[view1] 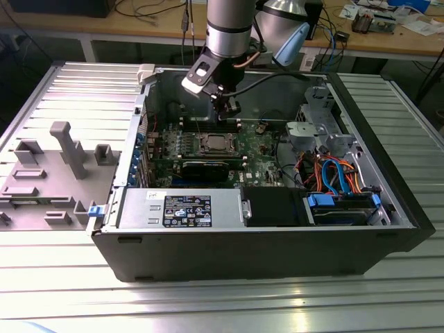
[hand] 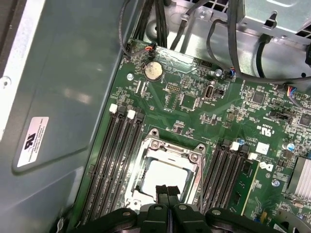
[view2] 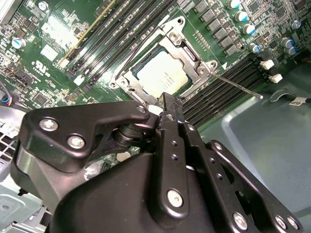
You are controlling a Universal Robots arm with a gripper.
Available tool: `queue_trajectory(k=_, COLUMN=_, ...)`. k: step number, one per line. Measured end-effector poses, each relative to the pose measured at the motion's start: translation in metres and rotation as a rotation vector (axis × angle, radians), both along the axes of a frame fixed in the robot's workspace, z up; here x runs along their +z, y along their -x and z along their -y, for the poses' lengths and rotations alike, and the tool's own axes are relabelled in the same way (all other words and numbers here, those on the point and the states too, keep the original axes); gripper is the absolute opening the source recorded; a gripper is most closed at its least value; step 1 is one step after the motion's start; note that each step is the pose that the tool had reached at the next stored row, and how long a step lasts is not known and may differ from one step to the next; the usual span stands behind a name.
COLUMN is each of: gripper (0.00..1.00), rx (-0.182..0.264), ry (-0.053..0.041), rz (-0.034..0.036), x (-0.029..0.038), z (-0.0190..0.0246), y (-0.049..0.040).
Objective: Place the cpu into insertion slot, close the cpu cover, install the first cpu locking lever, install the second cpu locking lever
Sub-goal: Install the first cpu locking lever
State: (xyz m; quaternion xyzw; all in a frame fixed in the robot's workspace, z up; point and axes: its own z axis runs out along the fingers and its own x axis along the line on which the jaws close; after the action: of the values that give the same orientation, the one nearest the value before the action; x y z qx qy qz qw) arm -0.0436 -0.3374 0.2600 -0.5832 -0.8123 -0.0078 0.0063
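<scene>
I am reaching my arm (view1: 229, 28) straight down from above, with the wrist (view1: 205, 73) angling towards the exterior view's left. My gripper (view1: 227, 111) is pointing downward, and in both wrist views its fingers (hand: 162, 190) (view2: 170, 110) are pressing flat against each other.

A ribbed, silvery metal counter (view1: 62, 305) carries an open black computer case (view1: 243, 253), which lies on its side with its interior facing up. The case spans the counter's middle and reaches toward the exterior view's right. Just beside it, on the exterior view's left, a flat grey plastic fixture (view1: 41, 187) rests on the ribs, with several low blocks and one taller post (view1: 66, 146) rising from it. A small blue clip (view1: 94, 210) sits where the fixture's edge meets the case's corner.
</scene>
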Motion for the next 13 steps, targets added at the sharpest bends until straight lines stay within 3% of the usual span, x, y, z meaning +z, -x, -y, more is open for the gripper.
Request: queue_trajectory(k=13, gripper=0.11, rx=0.037, ry=0.0000, rz=0.0000, x=0.0000, z=0.0002, y=0.0000)
